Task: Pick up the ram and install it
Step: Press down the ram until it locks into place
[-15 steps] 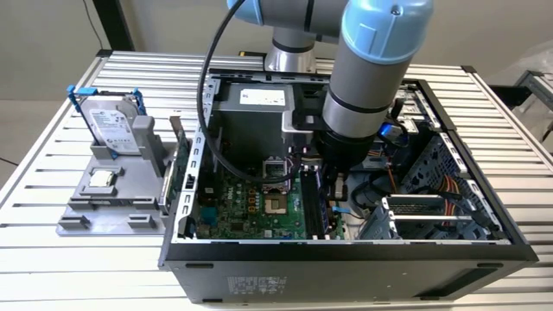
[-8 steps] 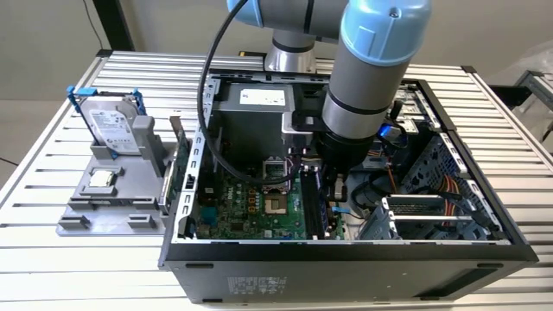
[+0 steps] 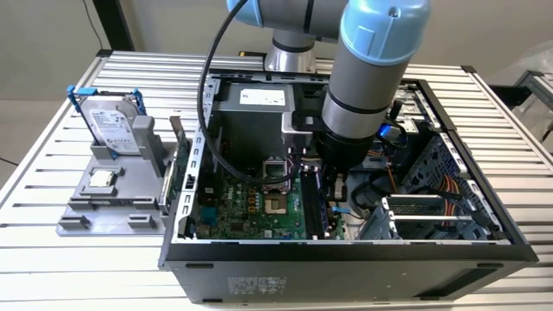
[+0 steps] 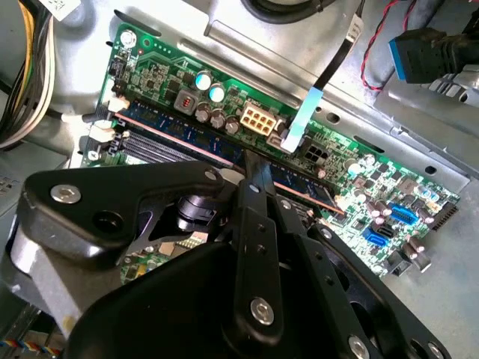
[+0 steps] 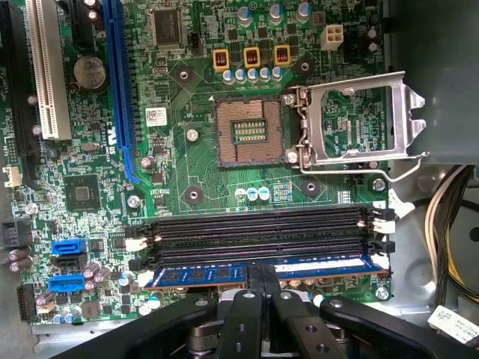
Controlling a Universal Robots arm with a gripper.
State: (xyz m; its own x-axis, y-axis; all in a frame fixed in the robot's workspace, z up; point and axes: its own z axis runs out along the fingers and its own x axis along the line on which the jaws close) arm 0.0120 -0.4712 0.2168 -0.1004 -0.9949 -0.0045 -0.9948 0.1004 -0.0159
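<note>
The ram (image 5: 224, 274) looks like a thin blue circuit board with small matt black chips, and the gripper (image 5: 260, 288) clamped on it is matt black, metal by the look of it, with bright screw heads. The motherboard (image 5: 187, 179) is glossy green, its socket bracket (image 5: 359, 123) shiny bare metal. The table (image 3: 52, 259) is ribbed, dull silver metal.

From where I'm standing the arm's wrist (image 3: 367, 84) blocks only the top of the gripper in the exterior view, and the picture's top edge chops the arm off. In the first wrist view the black fingers (image 5: 258, 288) cover the middle of the ram (image 5: 202, 274), and the gripper's body runs off at 6 o'clock.
</note>
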